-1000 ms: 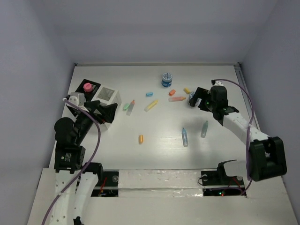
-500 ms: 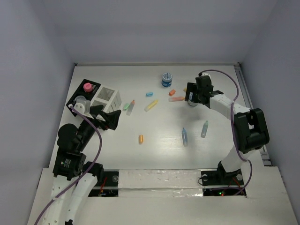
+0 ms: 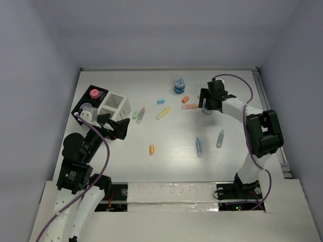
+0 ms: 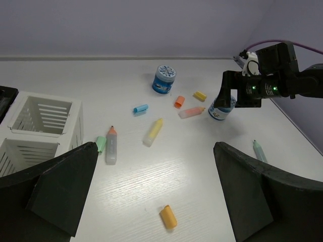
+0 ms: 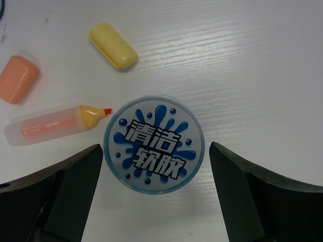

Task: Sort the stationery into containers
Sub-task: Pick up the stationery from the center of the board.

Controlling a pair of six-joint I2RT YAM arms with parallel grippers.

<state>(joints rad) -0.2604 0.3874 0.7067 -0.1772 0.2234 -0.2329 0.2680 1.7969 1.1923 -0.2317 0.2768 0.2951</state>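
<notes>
The right gripper (image 5: 155, 150) hangs straight over the tub (image 5: 154, 142) with the splash lid, jaws apart, one finger on each side of it and hardly any gap to spare. That tight fit is the main worry. If the fingers come down a little off centre, one would land on the lid or nudge the tub sideways instead of clearing its wall. A round wall can also twist out of flat pads as they close. The highlighter (image 5: 55, 123) lies with its tip just beside the tub, on the side toward the white box (image 3: 115, 104), right by one finger. That finger could trap the tip or drag the pen along. A yellow cap (image 5: 113, 45) and an orange cap (image 5: 17, 78) lie near the tub beyond the pen, and a sweep could scatter them. The box and the black tray (image 3: 87, 103) are well apart from the tub, across the table, so a weak hold could drop it on the way. The left gripper (image 4: 155, 146) waits beside the box, jaws wide and empty, and could get in the way at delivery.
</notes>
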